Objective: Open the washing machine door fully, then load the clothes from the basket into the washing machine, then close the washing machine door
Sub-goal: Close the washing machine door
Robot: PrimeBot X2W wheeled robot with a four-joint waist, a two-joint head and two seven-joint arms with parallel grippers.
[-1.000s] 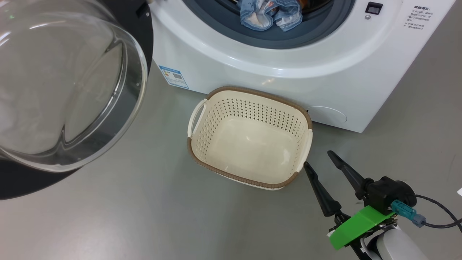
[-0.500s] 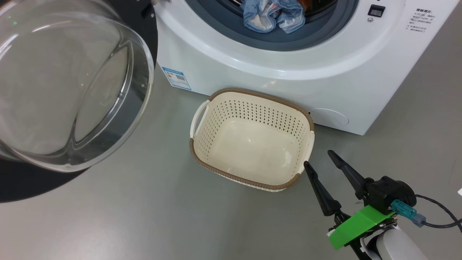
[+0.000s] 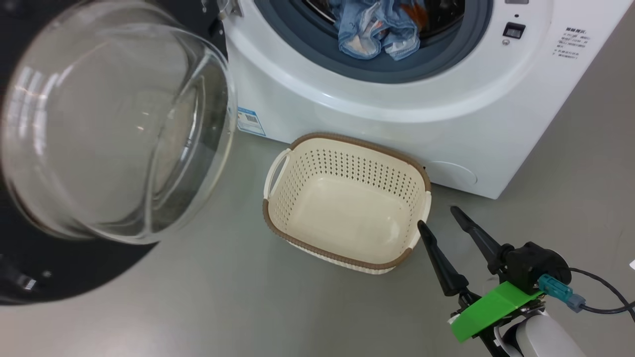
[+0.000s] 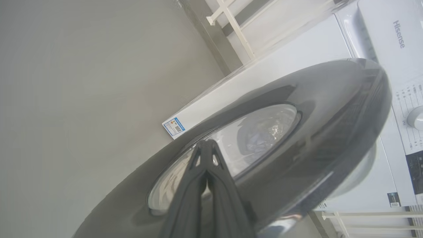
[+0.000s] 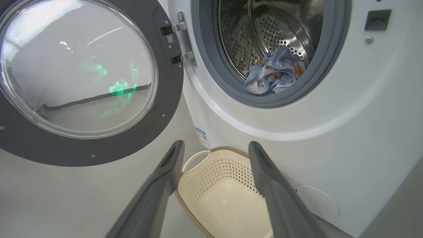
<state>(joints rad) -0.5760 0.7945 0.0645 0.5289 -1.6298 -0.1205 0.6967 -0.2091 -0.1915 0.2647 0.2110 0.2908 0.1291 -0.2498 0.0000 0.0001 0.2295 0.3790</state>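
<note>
The washing machine stands with its door swung open to the left, glass bowl bulging toward me. The clothes, light blue printed fabric, lie at the drum's front lip. Before the machine on the floor, the basket holds nothing. My right gripper is open with nothing in it, just right of the basket's near corner; from its wrist it points at the basket. My left gripper is shut, its tips over the door's outer face; contact is unclear.
Grey floor spreads in front of and left of the basket. The door's black rim hangs on a steel hinge at the opening's left side. A white rail frame stands beyond the machine.
The whole head picture has slid down, so the camera moved. The door's glass bowl now looks rounder and sits nearer the machine. My right gripper has kept its place.
</note>
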